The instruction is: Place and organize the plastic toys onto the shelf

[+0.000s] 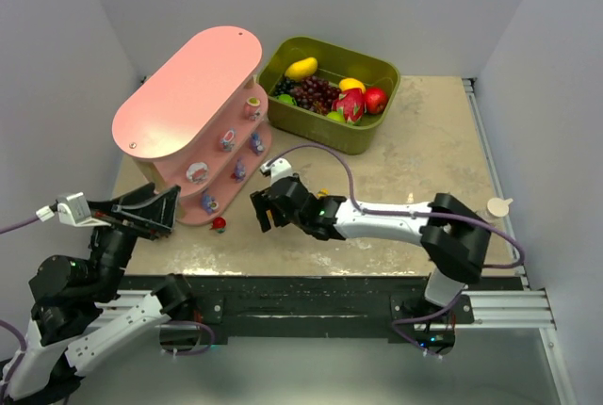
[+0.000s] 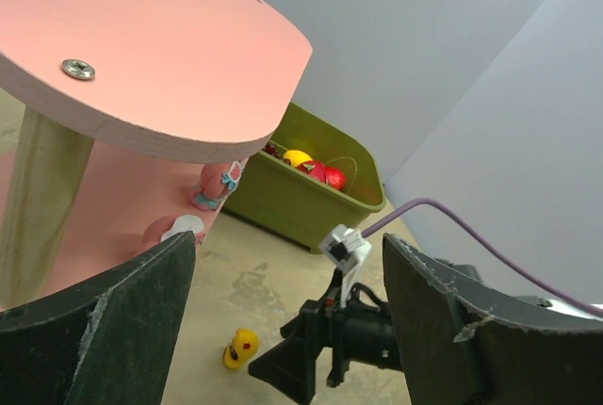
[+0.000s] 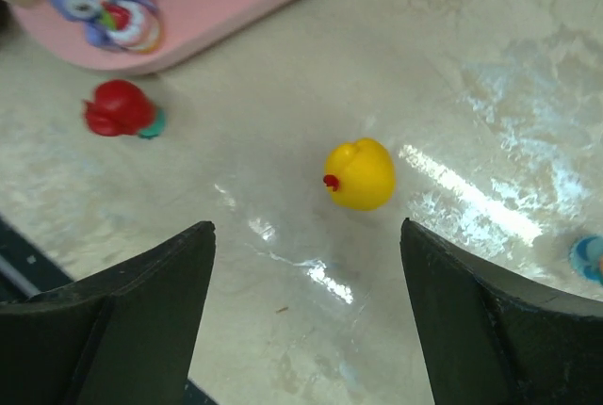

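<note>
- Several plastic toys (image 1: pixel 227 139) (tiny figures, mostly purple and pink) stand spaced along the front edges of the lower boards of the shelf (image 1: pixel 188 85). It is a tall pink stand with long oval boards on pale wooden posts, at the far left of the table (image 1: pixel 424 151).
- One purple toy (image 3: pixel 104 5), with pale eyes and a red mouth, sits at the near end of the lowest board, seen close in the right wrist view.
- One red toy (image 3: pixel 118 108), round with a teal-green bit at one side, lies on the tabletop just beside that board's edge, not on it.
- One yellow toy (image 3: pixel 359 174), a smooth rounded blob with a small red tip, lies on the glossy tabletop near the red one, apart from the shelf.
- Right gripper (image 3: pixel 306 231) hangs low over the table with its dark fingers spread wide. The yellow toy lies ahead of the gap, untouched.
- Left gripper (image 2: pixel 289 240) hovers beside the shelf's near end, its fingers spread wide too and holding nothing.
- Just right of the shelf, at the far side of the table, an olive bin (image 1: pixel 363 132) holds larger fruits (image 1: pixel 320 94), among them a dark grape bunch, well apart from both grippers.
</note>
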You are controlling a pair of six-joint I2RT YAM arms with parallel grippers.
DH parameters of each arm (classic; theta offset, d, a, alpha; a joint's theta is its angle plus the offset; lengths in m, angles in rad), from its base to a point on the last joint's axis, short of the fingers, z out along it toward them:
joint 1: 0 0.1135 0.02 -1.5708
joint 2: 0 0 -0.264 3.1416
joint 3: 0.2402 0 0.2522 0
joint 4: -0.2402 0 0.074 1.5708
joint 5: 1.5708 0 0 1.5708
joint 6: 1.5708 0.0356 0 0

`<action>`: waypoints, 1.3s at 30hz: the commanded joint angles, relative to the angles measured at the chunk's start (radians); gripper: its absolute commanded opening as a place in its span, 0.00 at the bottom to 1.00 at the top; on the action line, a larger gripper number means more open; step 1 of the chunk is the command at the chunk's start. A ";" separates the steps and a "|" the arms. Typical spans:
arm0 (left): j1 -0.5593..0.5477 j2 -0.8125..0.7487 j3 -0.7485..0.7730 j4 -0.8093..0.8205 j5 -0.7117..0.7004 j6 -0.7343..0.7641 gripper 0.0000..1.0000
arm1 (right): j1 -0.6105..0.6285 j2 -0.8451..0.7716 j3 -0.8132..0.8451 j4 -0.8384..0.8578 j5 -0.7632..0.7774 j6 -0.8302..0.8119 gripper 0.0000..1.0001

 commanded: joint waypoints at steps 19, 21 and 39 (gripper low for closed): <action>0.004 -0.021 0.031 -0.008 -0.070 -0.023 0.86 | 0.036 0.261 0.158 0.040 0.365 0.183 0.48; 0.004 -0.021 0.030 -0.008 -0.072 -0.023 0.86 | 0.036 0.252 0.149 0.048 0.374 0.178 0.42; 0.004 -0.013 0.048 -0.021 -0.072 -0.037 0.86 | 0.036 -0.170 0.115 0.114 0.137 -0.299 0.10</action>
